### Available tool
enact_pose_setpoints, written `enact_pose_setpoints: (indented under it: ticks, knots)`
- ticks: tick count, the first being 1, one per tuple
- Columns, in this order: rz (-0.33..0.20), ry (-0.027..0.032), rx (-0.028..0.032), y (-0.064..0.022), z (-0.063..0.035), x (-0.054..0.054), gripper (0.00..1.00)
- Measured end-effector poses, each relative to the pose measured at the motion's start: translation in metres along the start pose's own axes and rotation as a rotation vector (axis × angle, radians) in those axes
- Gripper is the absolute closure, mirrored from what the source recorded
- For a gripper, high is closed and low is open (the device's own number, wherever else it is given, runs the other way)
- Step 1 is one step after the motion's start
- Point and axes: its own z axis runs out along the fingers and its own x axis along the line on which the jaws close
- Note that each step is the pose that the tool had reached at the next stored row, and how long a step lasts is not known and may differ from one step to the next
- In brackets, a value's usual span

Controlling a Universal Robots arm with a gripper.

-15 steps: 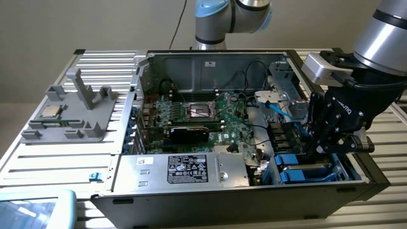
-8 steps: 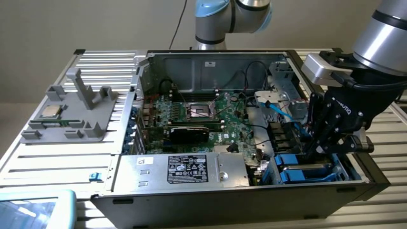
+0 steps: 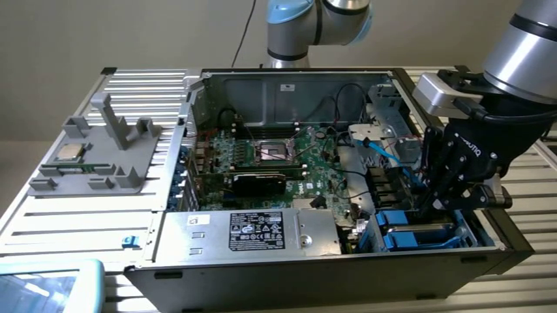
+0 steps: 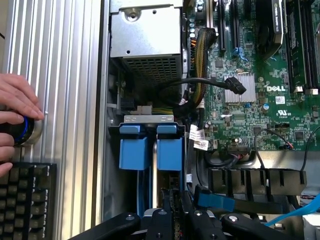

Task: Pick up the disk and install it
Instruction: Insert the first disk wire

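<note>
The open computer case (image 3: 200, 98) lies on its side, and its drive bay (image 3: 466, 238) is at the exterior view's right. The disk (image 4: 170, 152) stands on edge in that bay, showing its blue carrier frame with a thin grey metal edge beside it. In the exterior view the blue of the disk (image 3: 416, 229) shows just under the fingers. My gripper (image 3: 432, 207) reaches down into the bay, and in the wrist view the gripper (image 4: 172, 200) has its dark fingers shut on the disk's near end. A second blue carrier (image 4: 134, 150) sits right beside it.
The motherboard (image 3: 278, 156), a silver power supply box (image 3: 261, 231) and a blue cable (image 3: 383, 147) fill the case. A grey fixture (image 3: 96, 156) carrying a small silver chip (image 3: 70, 152) stands outside. A person's hand (image 4: 17, 107) rests on a blue-ringed knob above a keyboard (image 4: 27, 200).
</note>
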Motion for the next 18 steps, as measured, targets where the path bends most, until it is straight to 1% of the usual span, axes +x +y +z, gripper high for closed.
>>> enact_pose_setpoints:
  ticks: [13, 15, 18]
  knots:
    - [0.0, 0.0001, -0.0001, 0.0005, 0.0002, -0.0001, 0.84]
    - [0.0, -0.001, -0.0002, 0.0005, 0.0007, -0.001, 0.84]
    - [0.0, 0.0013, 0.0, 0.0006, 0.0, -0.002, 0.84]
